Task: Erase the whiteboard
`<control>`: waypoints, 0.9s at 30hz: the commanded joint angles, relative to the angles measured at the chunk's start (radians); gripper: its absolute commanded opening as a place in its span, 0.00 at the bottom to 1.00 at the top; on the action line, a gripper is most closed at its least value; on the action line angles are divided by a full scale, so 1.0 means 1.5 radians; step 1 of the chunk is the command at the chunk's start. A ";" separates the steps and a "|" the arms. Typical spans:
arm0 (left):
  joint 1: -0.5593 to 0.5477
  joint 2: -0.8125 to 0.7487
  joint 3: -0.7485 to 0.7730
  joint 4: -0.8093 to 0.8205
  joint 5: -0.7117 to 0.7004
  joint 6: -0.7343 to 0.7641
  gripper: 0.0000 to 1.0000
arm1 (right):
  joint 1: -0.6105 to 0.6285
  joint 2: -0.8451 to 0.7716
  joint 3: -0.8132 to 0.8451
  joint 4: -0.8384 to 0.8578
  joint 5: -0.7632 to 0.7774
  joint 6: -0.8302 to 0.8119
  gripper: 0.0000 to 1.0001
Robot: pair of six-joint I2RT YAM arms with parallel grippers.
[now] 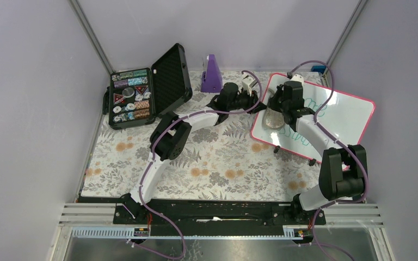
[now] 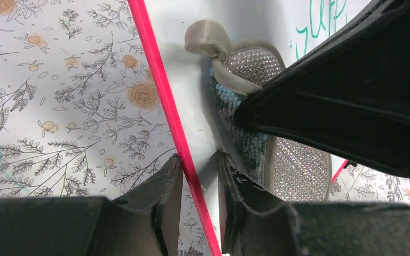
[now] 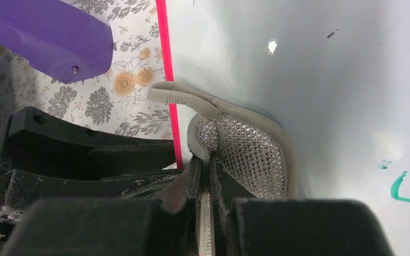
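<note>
The whiteboard [image 1: 343, 117] lies askew near the table's far right corner. The left gripper [image 2: 197, 176] pinches the board's left edge, steadying it. The right gripper [image 3: 205, 178] clamps a grey sponge [image 3: 245, 154] against the board. Best to keep the sponge pressed flat and sweep toward the green writing [image 3: 405, 186].

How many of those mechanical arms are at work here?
2. The left arm reaches to the whiteboard's edge, the left gripper pinching its pink frame. The right arm bends over the board, the right gripper holding the grey sponge on it.
</note>
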 commanded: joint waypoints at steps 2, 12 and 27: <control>0.001 -0.015 -0.002 -0.012 -0.027 0.047 0.00 | -0.029 -0.012 -0.016 0.016 0.037 -0.017 0.00; 0.001 -0.014 -0.005 -0.007 -0.027 0.041 0.00 | -0.227 -0.106 -0.102 -0.042 0.067 0.028 0.00; 0.001 -0.013 -0.007 -0.004 -0.024 0.040 0.00 | -0.103 -0.116 -0.094 0.010 0.074 0.008 0.00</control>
